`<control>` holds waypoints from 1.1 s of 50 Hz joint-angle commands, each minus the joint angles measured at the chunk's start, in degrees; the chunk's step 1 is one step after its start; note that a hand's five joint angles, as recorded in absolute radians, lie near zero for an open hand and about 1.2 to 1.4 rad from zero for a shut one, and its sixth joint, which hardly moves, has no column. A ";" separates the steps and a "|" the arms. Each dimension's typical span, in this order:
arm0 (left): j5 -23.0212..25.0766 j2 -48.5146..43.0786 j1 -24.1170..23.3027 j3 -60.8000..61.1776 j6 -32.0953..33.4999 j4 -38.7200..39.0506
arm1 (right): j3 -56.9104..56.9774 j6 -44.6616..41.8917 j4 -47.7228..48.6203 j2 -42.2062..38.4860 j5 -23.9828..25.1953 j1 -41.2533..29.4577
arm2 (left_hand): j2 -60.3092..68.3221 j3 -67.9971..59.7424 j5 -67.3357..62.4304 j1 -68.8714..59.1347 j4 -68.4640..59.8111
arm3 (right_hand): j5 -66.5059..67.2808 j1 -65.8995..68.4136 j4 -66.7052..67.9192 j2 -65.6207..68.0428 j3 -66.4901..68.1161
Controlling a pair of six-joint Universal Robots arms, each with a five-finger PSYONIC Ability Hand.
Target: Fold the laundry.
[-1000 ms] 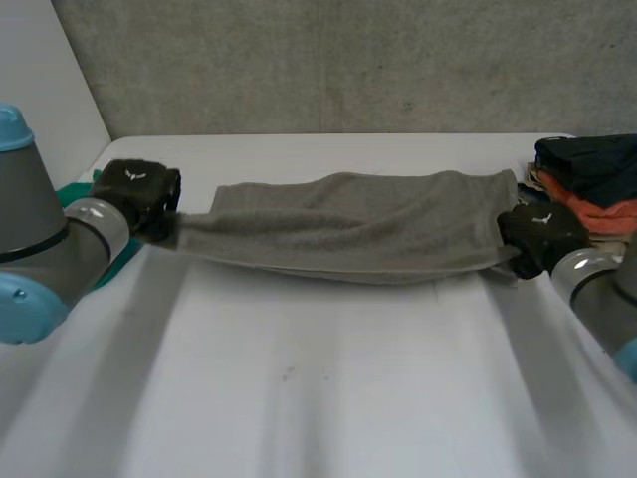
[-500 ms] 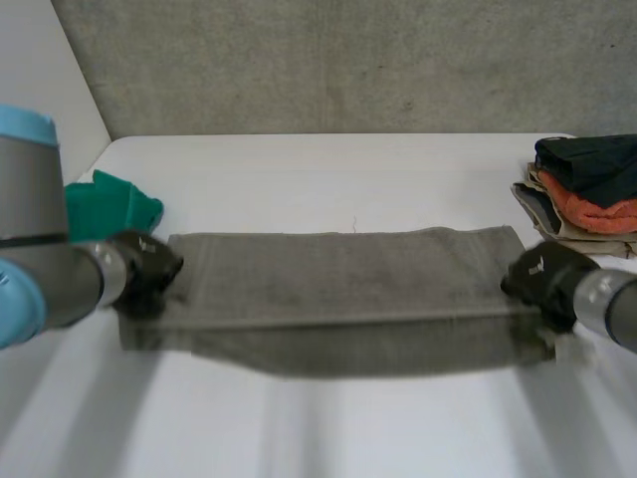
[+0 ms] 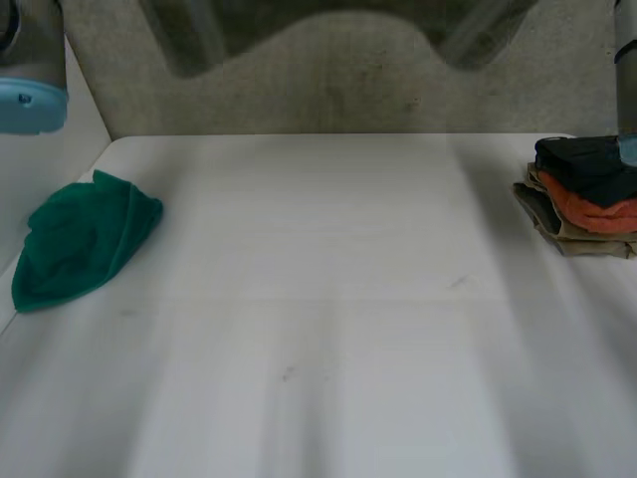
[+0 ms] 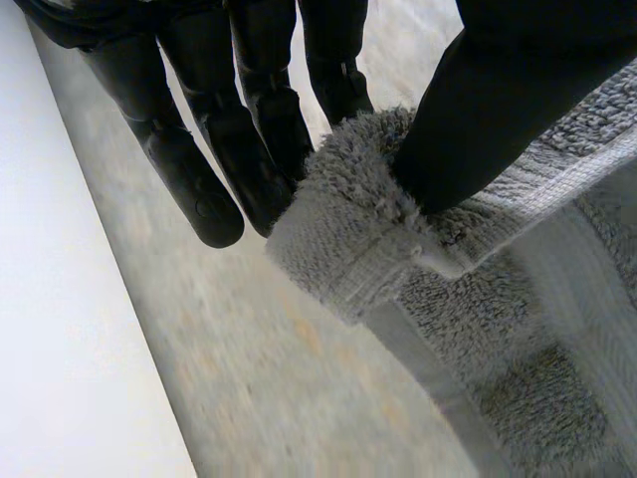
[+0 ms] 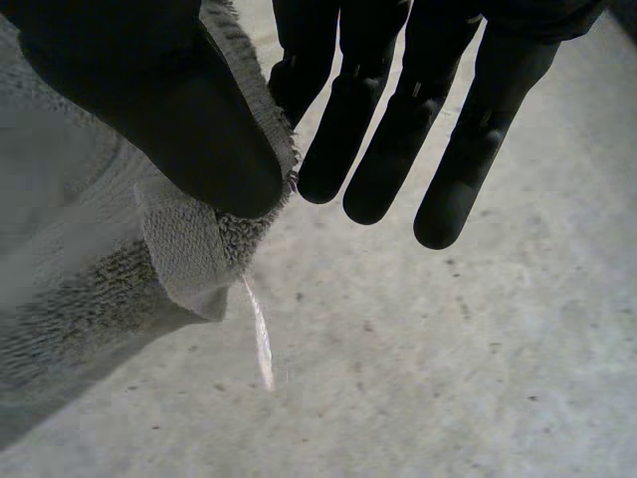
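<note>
The grey towel (image 3: 328,28) hangs stretched high above the white table (image 3: 318,299), its lower edge sagging in front of the back wall. In the left wrist view my left hand (image 4: 249,110) pinches one thick towel corner (image 4: 368,234) between thumb and fingers. My right hand (image 5: 398,119) pinches the opposite corner (image 5: 169,249) between its thumb and a finger, while its other fingers stay straight. Both arms reach upward, the left arm (image 3: 30,60) and the right arm (image 3: 627,75).
A crumpled green cloth (image 3: 80,244) lies at the table's left edge. A stack of folded clothes (image 3: 587,194), dark on top with orange and tan below, sits at the right edge. A grey wall (image 3: 328,95) stands behind the table.
Both hands have lifted the towel off the table, from spread near the middle to high above it. The green cloth is uncovered at the left.
</note>
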State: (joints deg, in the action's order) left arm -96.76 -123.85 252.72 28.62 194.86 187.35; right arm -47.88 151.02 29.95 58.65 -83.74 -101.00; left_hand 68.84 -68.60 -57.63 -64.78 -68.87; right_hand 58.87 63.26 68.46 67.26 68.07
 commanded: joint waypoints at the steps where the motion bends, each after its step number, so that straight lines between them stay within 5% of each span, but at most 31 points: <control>1: 0.25 -0.78 1.98 10.65 0.26 -0.93 | -2.30 -0.82 -5.78 -3.01 4.45 1.33 | 11.16 -11.40 -12.37 -15.22 -11.13 | 11.13 16.74 11.54 12.74 11.93; 11: 4.12 -4.64 1.46 25.86 1.84 -1.37 | -10.74 -4.94 -15.10 -8.98 8.41 2.12 | 11.16 -11.40 -12.37 -15.22 -11.13 | 11.13 16.74 11.54 12.74 11.93; 18: 3.51 -5.62 0.23 33.86 10.27 -5.23 | -17.33 -12.85 -21.86 -10.22 8.33 2.38 | 11.16 -11.40 -12.37 -15.22 -11.13 | 11.13 16.74 11.54 12.74 11.93; 31: -1.24 8.43 -3.46 51.68 26.69 -35.35 | -35.23 -29.53 -53.73 7.07 3.06 5.72 | 11.16 -11.40 -12.37 -15.22 -11.13 | 11.13 16.74 11.54 12.74 11.93; 35: -0.98 12.91 -3.11 58.19 30.31 -38.64 | -42.97 -39.62 -60.96 12.96 4.71 8.09 | 11.16 -11.40 -12.37 -15.22 -11.13 | 11.13 16.74 11.54 12.74 11.93; 40: 0.25 16.88 -4.25 60.50 30.41 -36.27 | -47.13 -48.98 -58.88 15.27 7.36 9.50 | 11.16 -11.40 -12.37 -15.22 -11.13 | 11.13 16.74 11.54 12.74 11.93; 55: -2.47 5.38 -3.64 42.67 23.82 -29.59 | -39.66 -41.16 -35.07 6.22 7.27 5.11 | 11.16 -11.40 -12.37 -15.22 -11.13 | 11.13 16.74 11.54 12.74 11.93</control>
State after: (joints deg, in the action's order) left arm -98.41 -112.72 248.77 80.17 222.14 156.21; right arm -90.99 107.76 -15.56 68.86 -76.62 -94.11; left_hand 68.84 -68.60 -57.63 -64.78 -68.87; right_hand 58.98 63.26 68.62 67.26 68.06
